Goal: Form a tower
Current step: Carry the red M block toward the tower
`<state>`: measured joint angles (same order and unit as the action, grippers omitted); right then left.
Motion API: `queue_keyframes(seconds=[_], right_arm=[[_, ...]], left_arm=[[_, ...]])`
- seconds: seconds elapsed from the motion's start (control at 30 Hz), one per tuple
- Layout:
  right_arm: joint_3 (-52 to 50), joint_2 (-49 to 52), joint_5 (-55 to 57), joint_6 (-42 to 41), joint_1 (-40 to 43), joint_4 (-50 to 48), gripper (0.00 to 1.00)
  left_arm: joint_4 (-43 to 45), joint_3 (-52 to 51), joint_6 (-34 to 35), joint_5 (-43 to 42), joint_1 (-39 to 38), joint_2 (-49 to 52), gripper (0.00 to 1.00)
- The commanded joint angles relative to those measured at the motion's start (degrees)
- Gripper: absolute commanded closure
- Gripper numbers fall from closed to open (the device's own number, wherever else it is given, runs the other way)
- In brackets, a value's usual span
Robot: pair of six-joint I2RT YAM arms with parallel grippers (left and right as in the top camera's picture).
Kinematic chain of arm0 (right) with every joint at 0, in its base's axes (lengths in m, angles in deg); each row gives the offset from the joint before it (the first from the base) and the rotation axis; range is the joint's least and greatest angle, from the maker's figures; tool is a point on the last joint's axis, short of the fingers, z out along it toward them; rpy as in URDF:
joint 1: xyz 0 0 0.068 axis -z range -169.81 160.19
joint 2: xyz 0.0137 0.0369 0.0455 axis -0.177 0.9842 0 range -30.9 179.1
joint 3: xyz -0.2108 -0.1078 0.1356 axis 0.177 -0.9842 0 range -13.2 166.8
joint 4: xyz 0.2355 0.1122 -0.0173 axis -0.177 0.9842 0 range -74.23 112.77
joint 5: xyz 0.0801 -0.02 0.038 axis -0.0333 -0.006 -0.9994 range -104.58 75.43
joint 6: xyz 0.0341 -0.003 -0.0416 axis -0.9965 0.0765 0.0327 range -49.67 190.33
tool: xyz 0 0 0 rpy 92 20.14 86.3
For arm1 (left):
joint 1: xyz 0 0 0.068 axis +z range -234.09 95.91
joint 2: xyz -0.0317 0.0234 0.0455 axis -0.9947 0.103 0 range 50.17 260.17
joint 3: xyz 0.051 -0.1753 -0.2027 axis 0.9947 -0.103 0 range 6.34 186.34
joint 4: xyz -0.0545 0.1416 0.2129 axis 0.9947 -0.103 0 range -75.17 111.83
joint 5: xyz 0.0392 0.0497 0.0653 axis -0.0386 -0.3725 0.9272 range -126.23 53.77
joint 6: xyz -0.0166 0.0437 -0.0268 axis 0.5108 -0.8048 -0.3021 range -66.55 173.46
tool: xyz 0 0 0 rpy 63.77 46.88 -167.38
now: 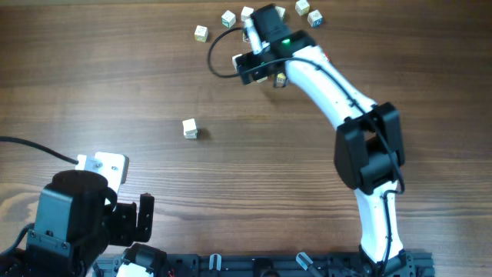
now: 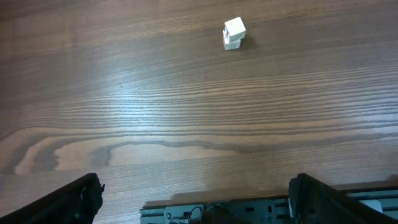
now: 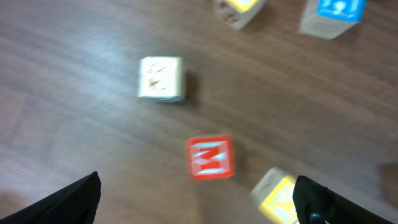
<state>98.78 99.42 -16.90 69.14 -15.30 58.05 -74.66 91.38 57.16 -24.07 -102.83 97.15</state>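
Observation:
The tower point(image 1: 190, 128) is a small stack of pale cubes at mid-table; the left wrist view shows it point(image 2: 234, 33) far ahead. A red "M" cube point(image 3: 209, 157) lies loose on the wood at the far side. My right gripper point(image 3: 199, 208) hangs over it, open, with nothing between its fingers; the picture is blurred. In the overhead view the gripper hides that cube. My left gripper point(image 2: 199, 205) rests open and empty at the near left edge point(image 1: 134, 219), far from the stack.
Round the "M" cube lie a pale cube point(image 3: 161, 78), a yellow-faced cube point(image 3: 278, 196) close to the right finger, another yellow-topped cube point(image 3: 239, 7) and a blue-topped one point(image 3: 329, 12). Several loose cubes point(image 1: 201, 32) dot the far edge. A rail point(image 1: 269, 265) runs along the near edge.

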Motion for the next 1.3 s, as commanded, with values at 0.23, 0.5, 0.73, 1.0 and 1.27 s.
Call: queue_keyframes(seconds=[0.23,0.5,0.73,1.0,1.27], right_arm=[[0.0,8.4,-4.5,5.2,-1.9,-5.9,0.03],[0.0,10.8,-1.9,2.0,-1.9,-5.4,0.30],[0.2,10.2,-0.1,-0.2,-2.0,0.1,0.68],[0.2,-2.4,-13.8,-6.8,-3.6,2.9,0.76],[-0.2,-7.4,-11.3,-9.5,-17.0,4.3,0.78]], left_arm=[[0.0,0.1,-0.3,0.3,-0.1,-0.1,0.00],[0.0,0.1,-0.3,0.3,-0.1,-0.1,0.00],[0.0,0.1,-0.3,0.3,-0.1,-0.1,0.00],[0.0,0.1,-0.3,0.3,-0.1,-0.1,0.00],[0.0,0.1,-0.3,0.3,-0.1,-0.1,0.00]])
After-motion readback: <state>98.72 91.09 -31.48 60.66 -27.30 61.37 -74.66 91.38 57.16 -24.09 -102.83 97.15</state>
